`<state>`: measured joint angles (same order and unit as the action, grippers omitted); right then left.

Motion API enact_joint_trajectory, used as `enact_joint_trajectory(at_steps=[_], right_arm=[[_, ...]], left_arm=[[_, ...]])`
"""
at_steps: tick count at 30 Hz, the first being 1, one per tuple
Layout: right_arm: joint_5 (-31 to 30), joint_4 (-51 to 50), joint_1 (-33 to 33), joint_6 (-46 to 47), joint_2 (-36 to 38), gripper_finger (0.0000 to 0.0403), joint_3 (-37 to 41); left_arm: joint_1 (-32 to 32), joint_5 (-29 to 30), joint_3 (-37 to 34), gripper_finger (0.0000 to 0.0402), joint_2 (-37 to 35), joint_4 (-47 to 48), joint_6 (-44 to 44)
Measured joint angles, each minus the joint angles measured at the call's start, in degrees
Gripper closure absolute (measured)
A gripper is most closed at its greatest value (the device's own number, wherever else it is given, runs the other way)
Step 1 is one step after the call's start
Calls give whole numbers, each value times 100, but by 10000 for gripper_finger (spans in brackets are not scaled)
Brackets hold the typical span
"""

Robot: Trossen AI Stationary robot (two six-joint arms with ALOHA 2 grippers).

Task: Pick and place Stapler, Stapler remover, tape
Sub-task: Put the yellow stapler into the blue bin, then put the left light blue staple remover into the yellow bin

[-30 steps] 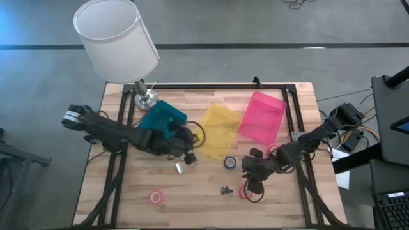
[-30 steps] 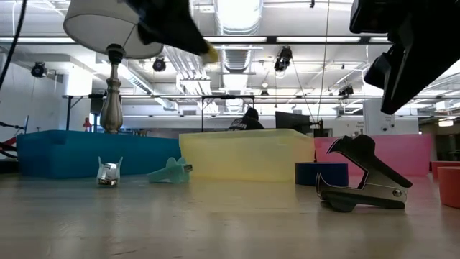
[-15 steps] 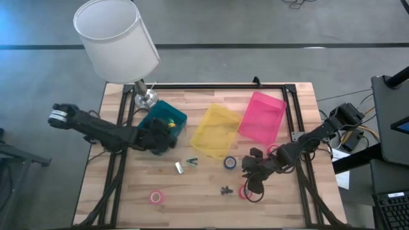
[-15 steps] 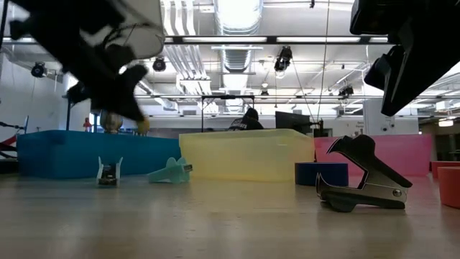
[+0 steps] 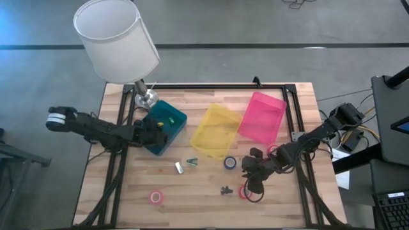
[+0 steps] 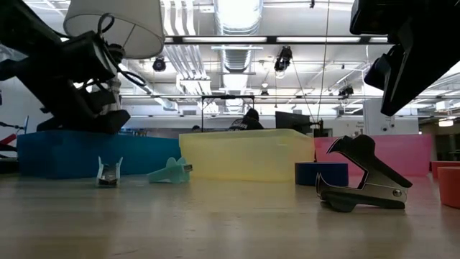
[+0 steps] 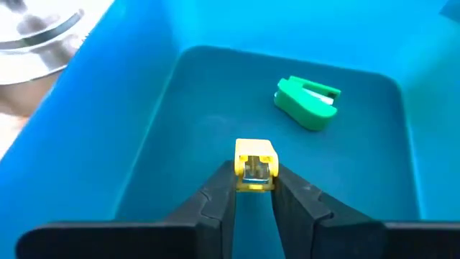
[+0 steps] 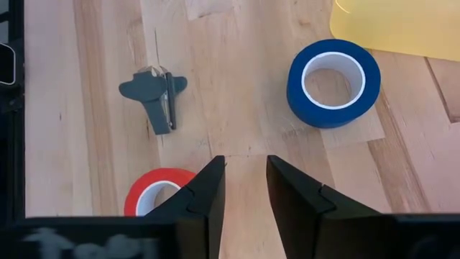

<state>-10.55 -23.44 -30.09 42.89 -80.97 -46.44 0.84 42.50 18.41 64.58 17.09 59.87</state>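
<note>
My left gripper [image 7: 253,180] is shut on a small yellow stapler [image 7: 254,160] inside the teal bin [image 5: 167,128], at the table's left. A green stapler [image 7: 307,103] lies on that bin's floor. My right gripper [image 8: 244,173] stands open above the bare wood. The red tape [image 8: 154,191], a black staple remover [image 8: 155,95] and the blue tape [image 8: 333,83] lie around it. A pink tape [image 5: 156,197] lies near the front edge. A silver remover [image 5: 179,167] and a teal remover [image 5: 192,161] lie in front of the yellow bin [image 5: 216,131]. My left gripper pinches the yellow stapler by its two sides [image 7: 240,175] between its two fingers, at their free ends. The fingers slant down into the teal bin. The stapler's front end points away from the fingers, over the bin's floor; whether it touches the floor I cannot tell.
A pink bin [image 5: 262,118] stands to the right of the yellow bin. A lamp with a white shade [image 5: 116,38] stands at the far left corner, its base [image 5: 146,98] just behind the teal bin. A black frame [image 5: 211,85] runs along the table's edges.
My left gripper has carried the yellow stapler from above the table near the yellow bin toward the left edge and down into the teal bin. It rolled as it went and has stayed shut on the stapler.
</note>
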Motion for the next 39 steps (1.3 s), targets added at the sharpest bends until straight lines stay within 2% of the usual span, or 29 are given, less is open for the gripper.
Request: enact_joint_trajectory(at_steps=[5,15,21,24,27,30,39], right_arm=[[-2,-1,0,0,0,302,7],[-13,0,2,-2,0,312,22],[-14,0,2,-165,0,305,28],[-15,2,2,-266,0,302,37],[-13,2,2,-303,0,303,45],[-13,2,2,-305,0,308,54],[-11,5,-2,-306,0,309,61]], left_arm=[[-53,-44,49,302,0,2,-260],[-175,-258,365,223,2,25,-1207],[-130,-352,1144,208,0,15,-2711],[-18,-1067,1650,211,0,9,-3655],[228,-2058,2051,216,0,61,-4293],[580,-2610,2253,218,2,63,-4228],[1982,-2459,1962,219,119,89,-4024]])
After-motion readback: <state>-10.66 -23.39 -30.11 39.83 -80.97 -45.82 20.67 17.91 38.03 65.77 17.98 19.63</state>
